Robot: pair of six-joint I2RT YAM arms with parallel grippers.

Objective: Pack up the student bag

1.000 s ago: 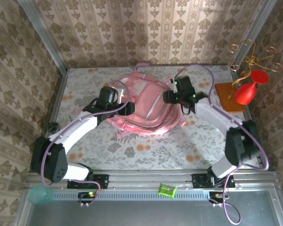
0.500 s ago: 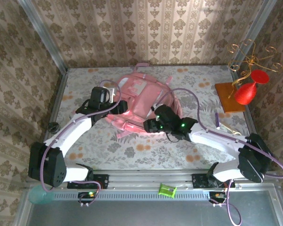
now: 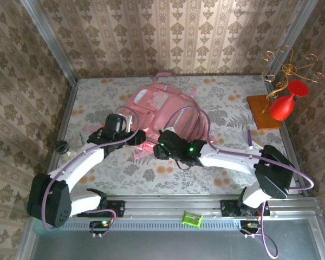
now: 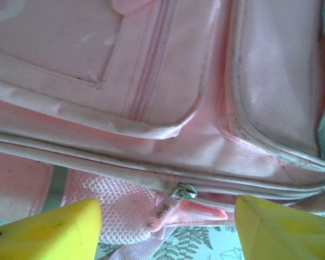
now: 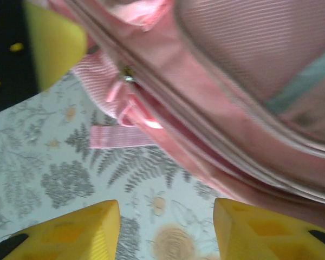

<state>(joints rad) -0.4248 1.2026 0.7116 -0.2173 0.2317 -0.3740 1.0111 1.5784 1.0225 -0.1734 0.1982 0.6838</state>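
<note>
The pink student bag (image 3: 165, 108) lies flat mid-table, its near edge towards the arms. My left gripper (image 3: 141, 140) is at the bag's near-left corner. In the left wrist view the gripper (image 4: 168, 234) is open, its yellow fingers (image 4: 49, 230) on either side of a pink zip pull (image 4: 163, 212) that hangs from a metal slider (image 4: 183, 192); they do not touch it. My right gripper (image 3: 155, 151) sits just right of it at the middle of the near edge. In the right wrist view that gripper (image 5: 167, 227) is open over bare tablecloth, with the bag (image 5: 244, 92) and a loose pink strap (image 5: 119, 136) ahead.
A red vase (image 3: 284, 105) and a gold wire stand (image 3: 290, 65) stand on a brown block (image 3: 261, 116) at the far right. A purple pen (image 3: 249, 137) lies near them. A small black object (image 3: 61, 146) sits at the left edge, and a green item (image 3: 192, 218) on the front rail.
My right arm swung from the bag's far-right side round to the middle of its near edge. My left gripper drew back slightly towards the near edge. The bag stayed in place.
</note>
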